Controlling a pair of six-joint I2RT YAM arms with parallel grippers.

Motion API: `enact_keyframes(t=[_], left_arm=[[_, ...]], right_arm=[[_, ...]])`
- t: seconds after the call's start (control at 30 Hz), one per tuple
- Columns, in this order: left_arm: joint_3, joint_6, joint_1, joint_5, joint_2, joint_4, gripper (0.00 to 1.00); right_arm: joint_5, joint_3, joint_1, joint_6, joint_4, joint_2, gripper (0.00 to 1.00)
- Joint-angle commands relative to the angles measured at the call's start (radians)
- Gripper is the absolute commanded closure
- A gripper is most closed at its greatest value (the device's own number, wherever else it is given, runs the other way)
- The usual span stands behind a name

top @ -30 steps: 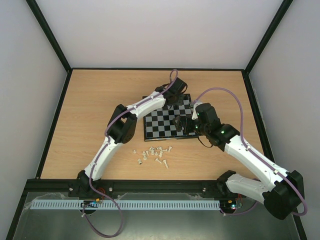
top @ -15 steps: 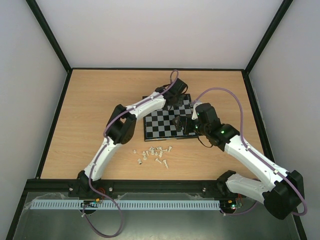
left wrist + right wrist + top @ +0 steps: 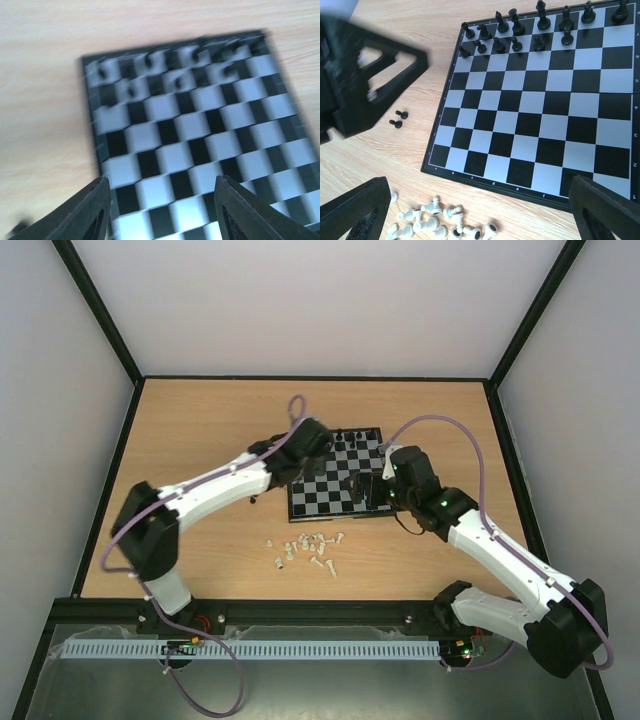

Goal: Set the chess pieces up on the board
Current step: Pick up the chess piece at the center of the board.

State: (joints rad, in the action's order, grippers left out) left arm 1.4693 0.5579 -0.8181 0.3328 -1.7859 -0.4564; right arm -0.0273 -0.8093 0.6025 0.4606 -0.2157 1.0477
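Black fingers point(image 3: 92, 212) of the left hand point(image 3: 162, 205) stand apart with nothing between them, and in the top view it hovers at the 9 o'clock edge of the board point(image 3: 200, 130). The right hand point(image 3: 480, 210) is spread wide too and empty, hanging above the board's 4 o'clock corner. On the board, the black chess pieces point(image 3: 541, 17) stand upright along the two rows at 12 o'clock. Two black pawns point(image 3: 398, 119) sit close together off the board on the bench point(image 3: 395, 150), at 9 o'clock from it. The white chess pieces point(image 3: 437, 225) lie in a loose heap on the bench at 7 o'clock, several tipped over.
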Motion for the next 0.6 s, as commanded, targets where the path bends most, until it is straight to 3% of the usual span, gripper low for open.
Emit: enact_keyframes(t=[0.0, 0.23, 0.47, 0.57], left_arm=[[-0.299, 0.119, 0.061, 0.098, 0.233, -0.004, 0.40], [-0.663, 0.206, 0.164, 0.098, 0.584, 0.016, 0.36], [-0.792, 0.270, 0.185, 0.131, 0.871, -0.010, 0.36], [-0.816, 0.278, 0.184, 0.111, 1.011, -0.017, 0.36]], right_arm=[[-0.044, 0.015, 0.004, 0.003, 0.017, 0.027, 0.01], [-0.167, -0.029, 0.030, 0.012, 0.053, 0.193, 0.00], [-0.123, -0.209, 0.177, 0.052, 0.058, 0.454, 0.11], [-0.086, -0.314, 0.221, 0.056, 0.040, 0.598, 0.20]])
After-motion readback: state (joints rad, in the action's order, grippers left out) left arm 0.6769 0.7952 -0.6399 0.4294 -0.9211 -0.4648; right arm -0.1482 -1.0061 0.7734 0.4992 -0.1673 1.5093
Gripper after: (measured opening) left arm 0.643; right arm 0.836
